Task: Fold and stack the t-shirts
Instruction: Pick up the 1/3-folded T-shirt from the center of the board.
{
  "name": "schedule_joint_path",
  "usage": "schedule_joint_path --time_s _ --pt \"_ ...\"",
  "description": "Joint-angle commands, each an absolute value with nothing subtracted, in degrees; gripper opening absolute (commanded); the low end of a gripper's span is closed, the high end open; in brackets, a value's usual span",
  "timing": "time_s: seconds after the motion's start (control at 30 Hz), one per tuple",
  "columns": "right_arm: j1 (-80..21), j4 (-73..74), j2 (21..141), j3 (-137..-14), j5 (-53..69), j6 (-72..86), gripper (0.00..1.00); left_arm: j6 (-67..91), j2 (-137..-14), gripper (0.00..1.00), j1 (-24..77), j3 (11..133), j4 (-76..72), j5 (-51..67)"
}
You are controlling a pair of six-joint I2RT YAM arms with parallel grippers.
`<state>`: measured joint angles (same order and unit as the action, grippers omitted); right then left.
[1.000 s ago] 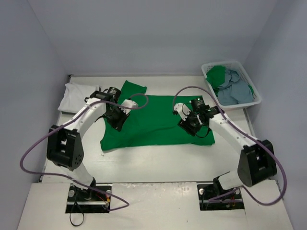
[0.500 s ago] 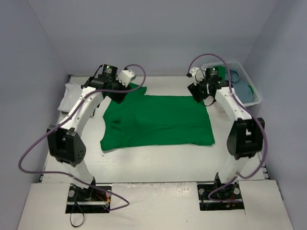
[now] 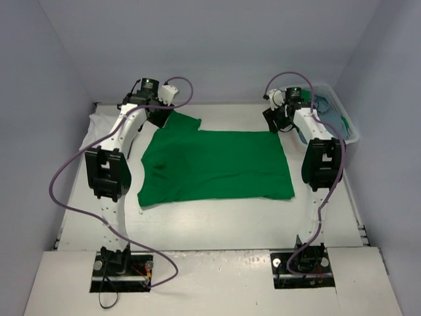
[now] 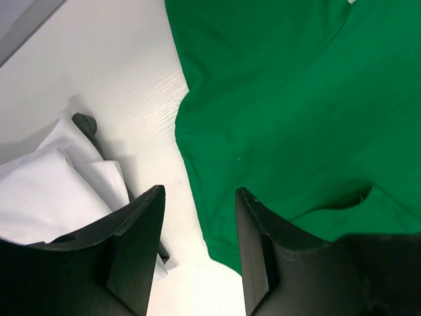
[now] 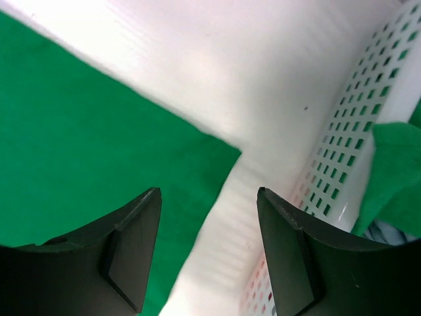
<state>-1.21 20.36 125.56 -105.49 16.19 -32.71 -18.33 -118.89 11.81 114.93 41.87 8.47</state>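
Over the desk [image 3: 210, 217], seen from above, the green t-shirt [image 3: 214, 164] lies spread flat in the middle, one sleeve reaching toward the far-left corner. Both arms stretch to the far edge. The left pincer [image 3: 160, 117] hangs above that sleeve and the right pincer [image 3: 276, 122] above the shirt's far-right corner. A white t-shirt [image 3: 99, 125] sits folded at the far left of the desk, apart from the green one. On the far right stands the white slotted basket [image 3: 347, 135], with blue-grey cloth [image 3: 334, 120] inside it.

At the left wrist, the left pincer [image 4: 198, 197] has its fingers spread apart with nothing between them — bare desk [image 4: 112, 59] and the hem of the green t-shirt [image 4: 296, 99] show through the gap. The white t-shirt [image 4: 46, 191] lies just beside the left finger, below it.

At the right wrist, the right pincer [image 5: 209, 197] is likewise spread wide and holds nothing. The corner of the green t-shirt [image 5: 79, 145] lies flat beneath it, pointing toward the gap. Beyond a strip of desk [image 5: 230, 66] stands the basket [image 5: 348, 131] wall, near the shirt but not touching it, with a fold of green cloth [image 5: 395, 171] inside.
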Motion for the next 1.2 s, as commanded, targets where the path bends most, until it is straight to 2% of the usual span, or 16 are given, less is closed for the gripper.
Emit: schedule_joint_path --time_s 0.0,0.33,0.83,0.9,0.97,1.0,1.03,1.1,1.17 --pt "-0.3 20.5 126.5 -110.4 17.9 -33.0 0.57 -17.3 -118.3 0.42 11.7 119.4 41.8 7.9" --pt "3.3 21.7 132.6 -111.9 22.7 -34.0 0.58 -17.1 -120.8 0.42 11.5 120.1 41.8 8.2" --pt "3.9 22.8 136.7 -110.3 22.7 -36.0 0.56 -17.1 -125.2 0.42 10.9 123.3 42.0 8.8" --pt "3.9 22.8 136.9 -109.9 22.9 -36.2 0.51 -17.4 -125.6 0.42 10.8 123.7 41.7 8.9" --pt "3.9 22.8 137.2 -109.4 23.5 -36.6 0.35 -17.8 -125.9 0.42 10.8 124.2 40.7 9.0" --pt "4.0 22.8 137.4 -109.2 23.4 -36.5 0.20 -17.8 -126.0 0.42 10.7 124.2 40.3 9.2" --pt "4.0 22.9 137.5 -109.1 23.4 -36.4 0.14 -17.8 -126.5 0.42 10.6 124.3 38.9 9.5" --pt "4.0 22.8 137.8 -108.4 23.5 -36.3 0.03 -17.6 -127.0 0.43 10.5 124.4 37.3 10.0" --pt "4.0 22.7 137.6 -107.8 23.8 -36.4 0.01 -16.5 -128.8 0.44 10.3 125.6 35.6 10.8"
